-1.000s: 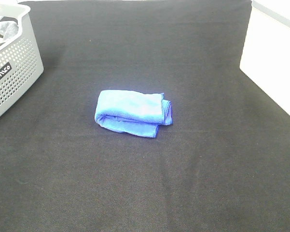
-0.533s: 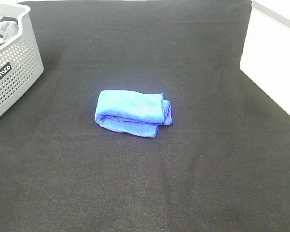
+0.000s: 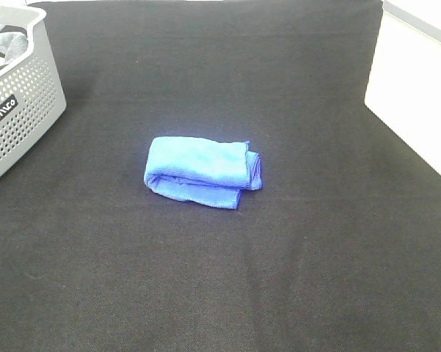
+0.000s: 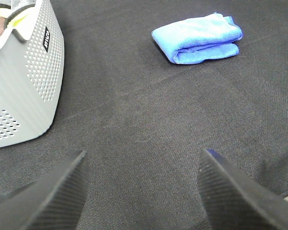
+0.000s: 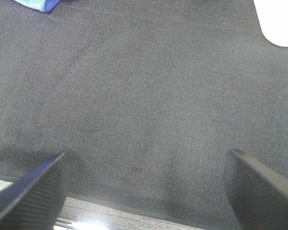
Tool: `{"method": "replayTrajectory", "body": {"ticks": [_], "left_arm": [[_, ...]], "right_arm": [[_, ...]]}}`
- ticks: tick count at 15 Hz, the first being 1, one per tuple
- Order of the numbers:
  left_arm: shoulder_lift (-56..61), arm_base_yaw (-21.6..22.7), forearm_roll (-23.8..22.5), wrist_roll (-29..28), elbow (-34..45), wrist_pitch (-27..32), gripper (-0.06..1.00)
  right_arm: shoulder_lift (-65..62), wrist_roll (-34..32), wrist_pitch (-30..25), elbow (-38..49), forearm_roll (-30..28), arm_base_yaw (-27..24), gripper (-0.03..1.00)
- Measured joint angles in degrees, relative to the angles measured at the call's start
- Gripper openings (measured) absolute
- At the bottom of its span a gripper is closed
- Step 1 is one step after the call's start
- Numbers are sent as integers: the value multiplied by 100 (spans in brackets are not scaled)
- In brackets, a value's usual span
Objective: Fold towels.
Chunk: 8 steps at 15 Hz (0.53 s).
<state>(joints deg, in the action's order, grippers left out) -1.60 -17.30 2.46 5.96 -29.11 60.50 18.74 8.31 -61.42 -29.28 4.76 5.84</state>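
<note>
Both tools are hanging high over the near edge of the counter (image 3: 315,293), well apart from the work. Left tool (image 4: 141,191) is standing with its two dark fingers spread wide and nothing between them; right tool (image 5: 144,191) is likewise gaping wide and empty, pointing across bare dark cloth. Neither is showing in the high view, which suggests that the arms are sitting pulled back out of the camera's way.

Lying near the middle of the counter is the blue towel (image 3: 202,172), gathered into a compact, layered bundle. Its upper layer is sitting slightly offset from the lower one, so a strip of the under layer is peeking out along the near side, and one end is looking a little rumpled, not squared. In the left wrist view the towel (image 4: 197,37) is showing rounded fold edges stacked on each other; in the right wrist view only a corner of it (image 5: 38,4) is peeking in at the frame's edge.

A grey perforated basket (image 3: 26,110) is standing at the far left of the counter, apart from the towel, holding some greyish cloth.

Judging by the bundle and the empty, withdrawn tools, the folding is looking finished or nearly so, with the towel left clear for inspection.
</note>
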Motion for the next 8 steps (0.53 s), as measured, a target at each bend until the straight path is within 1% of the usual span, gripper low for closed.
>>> {"method": "replayTrajectory", "body": {"ticks": [4,8], "left_arm": [[0,0,0,-252,0,-6,63],[0,0,-23,-309,0,-6,63]], "right_arm": [[0,0,0,0,0,0,83],[0,0,0,0,0,0,83]]}}
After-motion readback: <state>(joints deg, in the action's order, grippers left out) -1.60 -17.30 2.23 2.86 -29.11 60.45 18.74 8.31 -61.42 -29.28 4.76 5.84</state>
